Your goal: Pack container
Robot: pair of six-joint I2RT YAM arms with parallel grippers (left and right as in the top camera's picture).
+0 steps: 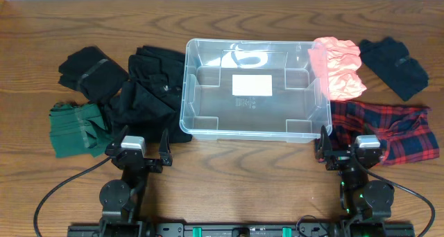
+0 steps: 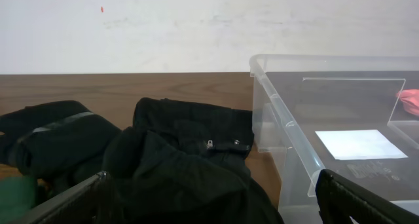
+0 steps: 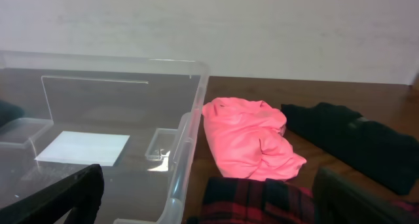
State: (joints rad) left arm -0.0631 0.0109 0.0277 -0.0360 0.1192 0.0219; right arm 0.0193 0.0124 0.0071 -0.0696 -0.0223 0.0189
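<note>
The clear container (image 1: pixel 186 102) stands in the middle of the table with nothing in it but a white label (image 1: pixel 251 85) on its base. My left gripper (image 1: pixel 143 138) is open near the front edge, just short of a black garment (image 1: pixel 149 88). In the left wrist view, that black garment (image 2: pixel 190 152) lies ahead of the open left gripper (image 2: pixel 211 204), with the container (image 2: pixel 281 112) to the right. My right gripper (image 1: pixel 349 141) is open at the container's front right corner, over a red plaid garment (image 1: pixel 388 129). The right wrist view shows the right gripper (image 3: pixel 206 201) open and holding nothing.
A folded black item (image 1: pixel 90 71) and a folded green cloth (image 1: pixel 76 126) lie at the far left. A pink garment (image 1: pixel 340 67) rests against the container's right rim, and a dark garment (image 1: pixel 393 65) lies beyond it. A pale wall stands behind the table.
</note>
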